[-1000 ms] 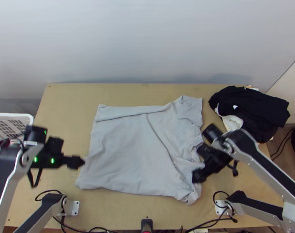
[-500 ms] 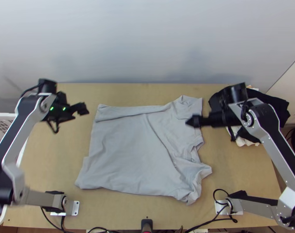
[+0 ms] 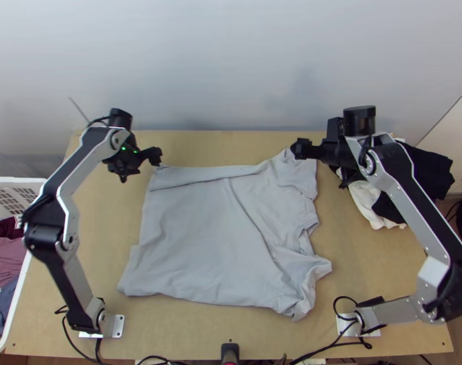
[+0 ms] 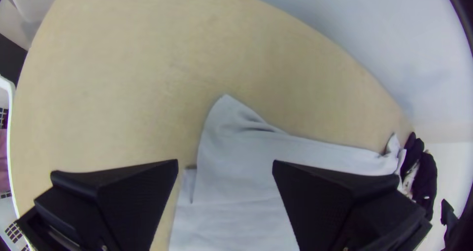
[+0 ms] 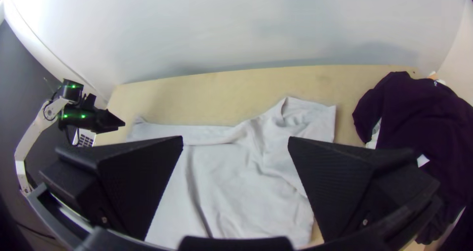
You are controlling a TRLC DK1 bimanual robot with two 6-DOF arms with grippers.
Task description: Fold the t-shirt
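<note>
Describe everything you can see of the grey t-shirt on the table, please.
The t-shirt is pale, plain grey, in what looks like soft, thin knit. It lies mostly spread on the light wooden table, with a strip along its far edge apparently turned over. A long crease runs down the body; the right side is rumpled, with what look like sleeves at both ends. The near left corner juts outward. The left gripper and right gripper are open by its far corners; whether either touches it is unclear.

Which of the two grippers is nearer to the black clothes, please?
The right gripper, on the side of the black clothes; the left gripper is across, near the t-shirt's far left corner.
</note>
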